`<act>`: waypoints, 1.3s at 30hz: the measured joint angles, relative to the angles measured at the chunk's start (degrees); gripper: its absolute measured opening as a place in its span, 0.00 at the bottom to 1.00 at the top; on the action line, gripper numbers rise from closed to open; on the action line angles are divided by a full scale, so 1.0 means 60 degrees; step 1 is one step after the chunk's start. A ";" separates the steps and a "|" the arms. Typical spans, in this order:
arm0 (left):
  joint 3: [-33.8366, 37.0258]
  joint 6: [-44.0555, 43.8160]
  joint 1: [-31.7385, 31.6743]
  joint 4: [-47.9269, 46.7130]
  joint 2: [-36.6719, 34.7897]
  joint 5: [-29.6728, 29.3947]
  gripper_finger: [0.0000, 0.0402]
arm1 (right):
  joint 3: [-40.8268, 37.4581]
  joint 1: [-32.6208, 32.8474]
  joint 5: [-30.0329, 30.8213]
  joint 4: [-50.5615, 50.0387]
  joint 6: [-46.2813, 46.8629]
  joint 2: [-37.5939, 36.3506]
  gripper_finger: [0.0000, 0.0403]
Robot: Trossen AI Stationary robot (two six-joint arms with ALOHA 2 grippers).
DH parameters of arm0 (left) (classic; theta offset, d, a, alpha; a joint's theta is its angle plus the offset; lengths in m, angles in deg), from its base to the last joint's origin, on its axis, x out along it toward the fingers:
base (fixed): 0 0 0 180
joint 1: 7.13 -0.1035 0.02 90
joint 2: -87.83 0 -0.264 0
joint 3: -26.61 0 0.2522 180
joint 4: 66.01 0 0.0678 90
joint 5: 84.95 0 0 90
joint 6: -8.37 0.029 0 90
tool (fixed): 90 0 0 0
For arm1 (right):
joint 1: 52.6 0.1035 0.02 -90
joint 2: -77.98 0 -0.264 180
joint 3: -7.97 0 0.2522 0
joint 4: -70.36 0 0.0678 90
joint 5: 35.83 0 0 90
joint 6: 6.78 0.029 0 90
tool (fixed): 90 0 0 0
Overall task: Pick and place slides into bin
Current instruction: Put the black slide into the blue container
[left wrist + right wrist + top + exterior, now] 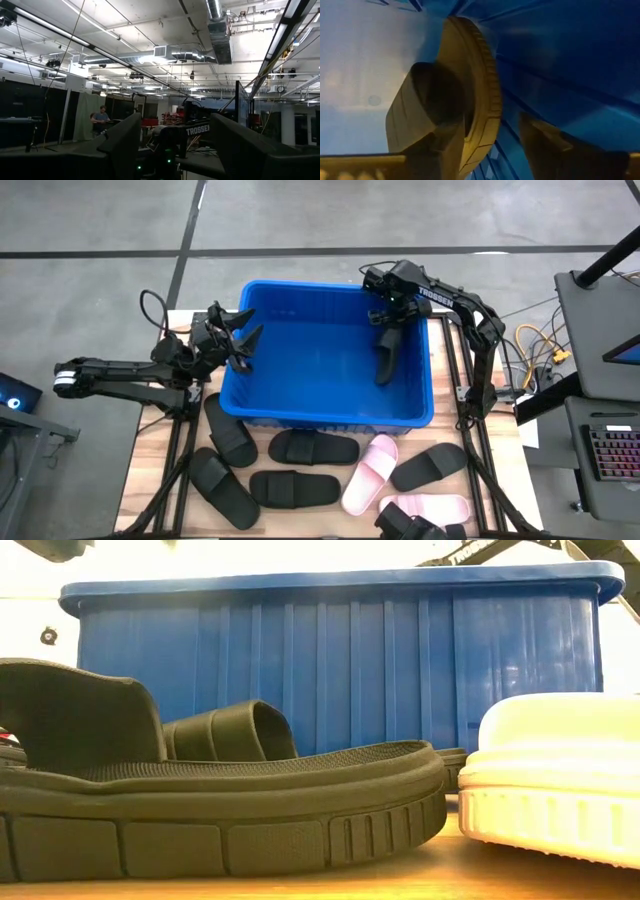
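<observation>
The blue bin stands mid-table; its ribbed wall also shows in the low view. My right gripper is over the bin's right part, fingers pointing down and open. Just below it, inside the bin, a black slide lies on its long side edge, close to the right wall. My left gripper is open and empty at the bin's left rim. Several black slides and two pink slides lie flat on the table in front of the bin. My right gripper has one finger at the slide by the strap. I cannot tell whether it touches. The other finger stands apart from the sole's ribbed edge. The fingers come from above.
A black slide and a pink slide lie close to the low camera. The table's near strip is crowded with slides. Cables and a desk are off the right side. A person is far back in the room.
</observation>
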 joint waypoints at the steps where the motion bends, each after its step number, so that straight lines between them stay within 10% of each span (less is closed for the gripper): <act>1: 0.0000 -0.0001 -0.0004 0.0000 0.0000 0.0000 0.56 | 0.0000 0.0000 0.0000 -0.0003 -0.0004 0.0000 0.45; 39: 0.0000 0.0004 0.0000 0.0000 0.0000 -0.0163 0.56 | 0.0000 0.0695 0.0219 0.0350 -0.3028 -0.0142 0.59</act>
